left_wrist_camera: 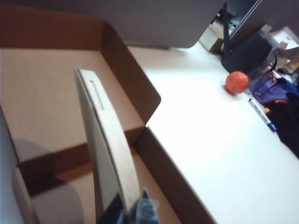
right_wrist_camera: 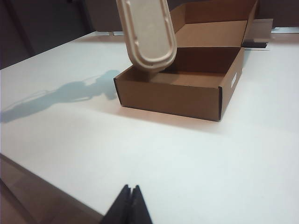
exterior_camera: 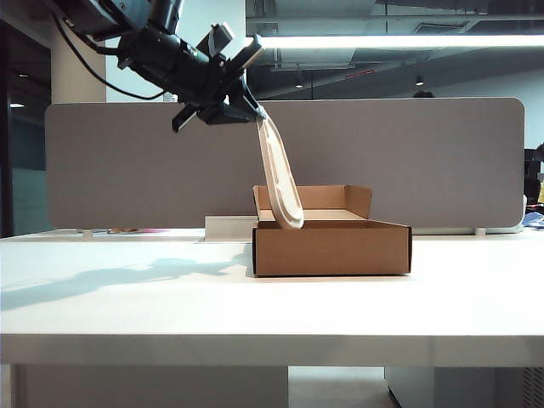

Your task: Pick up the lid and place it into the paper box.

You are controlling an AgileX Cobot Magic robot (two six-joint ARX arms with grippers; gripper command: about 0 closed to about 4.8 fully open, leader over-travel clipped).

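Observation:
The pale beige lid (exterior_camera: 280, 174) hangs edge-on and steeply tilted, its lower end dipping over the left end of the brown paper box (exterior_camera: 331, 246). My left gripper (exterior_camera: 255, 112) is shut on the lid's top edge, high above the box's left side. In the left wrist view the lid (left_wrist_camera: 107, 144) runs from my left gripper (left_wrist_camera: 133, 211) out over the box floor (left_wrist_camera: 42, 88). The right wrist view shows the lid (right_wrist_camera: 147, 35) hanging over the near left corner of the box (right_wrist_camera: 180, 95). My right gripper (right_wrist_camera: 130, 189) is shut and empty, low at the table's near edge, far from the box.
The box's rear flap (exterior_camera: 314, 198) stands upright with angled side tabs. A grey partition (exterior_camera: 408, 161) runs behind the table. To the right of the box, an orange ball (left_wrist_camera: 237, 82) and a pen (left_wrist_camera: 261, 114) lie on the same table, with dark bags (left_wrist_camera: 280, 93) beside them.

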